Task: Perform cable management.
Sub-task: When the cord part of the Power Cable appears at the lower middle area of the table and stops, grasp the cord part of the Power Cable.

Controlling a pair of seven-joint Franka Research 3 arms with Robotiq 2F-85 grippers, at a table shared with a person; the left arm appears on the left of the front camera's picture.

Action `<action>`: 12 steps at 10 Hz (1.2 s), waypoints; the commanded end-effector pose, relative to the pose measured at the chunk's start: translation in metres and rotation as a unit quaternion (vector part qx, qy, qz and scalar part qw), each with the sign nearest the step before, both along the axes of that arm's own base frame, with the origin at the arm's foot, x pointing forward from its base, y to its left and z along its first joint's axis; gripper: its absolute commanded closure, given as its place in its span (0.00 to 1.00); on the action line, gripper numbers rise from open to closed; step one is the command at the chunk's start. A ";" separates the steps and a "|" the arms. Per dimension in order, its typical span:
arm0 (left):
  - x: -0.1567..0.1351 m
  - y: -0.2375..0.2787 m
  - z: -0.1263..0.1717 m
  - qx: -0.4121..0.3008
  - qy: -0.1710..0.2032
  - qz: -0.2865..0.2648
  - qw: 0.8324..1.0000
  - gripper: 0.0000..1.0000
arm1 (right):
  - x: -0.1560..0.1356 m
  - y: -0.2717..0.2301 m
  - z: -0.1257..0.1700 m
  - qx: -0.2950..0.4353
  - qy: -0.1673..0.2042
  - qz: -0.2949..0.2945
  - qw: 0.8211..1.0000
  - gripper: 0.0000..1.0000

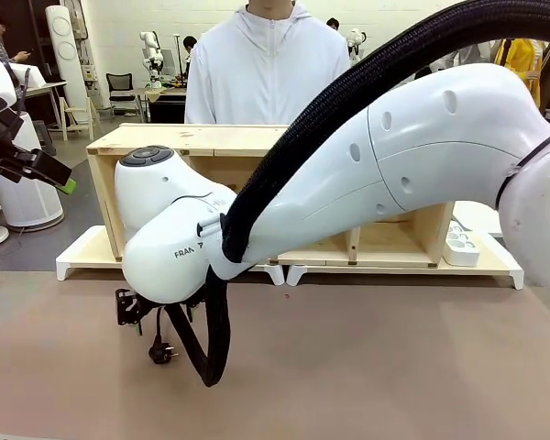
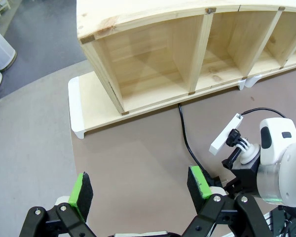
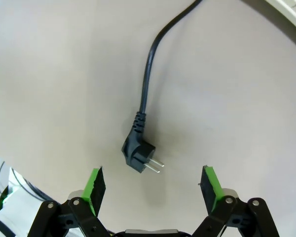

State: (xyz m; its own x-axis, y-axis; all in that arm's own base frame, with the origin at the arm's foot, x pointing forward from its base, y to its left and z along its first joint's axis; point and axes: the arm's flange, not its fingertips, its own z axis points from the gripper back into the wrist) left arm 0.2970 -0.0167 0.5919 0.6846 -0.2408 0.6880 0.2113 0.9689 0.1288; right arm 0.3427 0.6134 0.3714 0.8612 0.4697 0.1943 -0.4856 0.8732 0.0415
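Observation:
The cable (image 3: pixel 147 74) is a thin black cord lying on the brown table, ending in an angled black plug (image 3: pixel 137 154) with two metal pins. My right gripper (image 3: pixel 153 183) hangs open just above the plug, its green pads on either side and apart from it. In the front view the plug (image 1: pixel 162 351) lies under the right arm's wrist (image 1: pixel 165 247). The cable (image 2: pixel 187 143) runs from the wooden shelf's foot toward that wrist. My left gripper (image 2: pixel 139 186) is open and empty, held high at the left (image 1: pixel 60 179).
A wooden shelf unit (image 1: pixel 211 139) on white-edged boards spans the table's far side. A white power strip (image 1: pixel 460 246) lies at its right end. A person in a white hoodie (image 1: pixel 266 64) stands behind it. The right arm's thick braided hose (image 1: pixel 348 82) crosses the middle.

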 end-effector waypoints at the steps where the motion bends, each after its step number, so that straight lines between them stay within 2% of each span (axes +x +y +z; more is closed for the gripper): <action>1: 0.002 0.000 0.000 -0.001 -0.006 0.002 1.000 0.00 | 0.002 0.007 -0.006 -0.003 0.032 0.019 0.999 0.00; 3: 0.002 0.000 0.000 -0.001 -0.006 0.002 1.000 0.00 | 0.009 0.013 -0.006 -0.009 0.041 0.015 0.999 0.00; 5: 0.002 0.000 0.000 -0.001 -0.006 0.002 1.000 0.00 | 0.003 0.004 -0.009 0.001 0.030 0.013 0.999 0.00; 12: 0.002 0.000 0.000 -0.001 -0.006 0.002 1.000 0.00 | 0.003 0.004 -0.009 0.001 0.030 0.013 0.999 0.00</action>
State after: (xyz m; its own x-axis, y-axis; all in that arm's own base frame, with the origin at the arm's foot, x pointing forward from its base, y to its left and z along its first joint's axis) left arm 0.2970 -0.0167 0.5919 0.6846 -0.2407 0.6880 0.2112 0.9689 0.1288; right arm 0.3475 0.6181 0.3606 0.8605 0.4912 0.1348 -0.5029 0.8614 0.0716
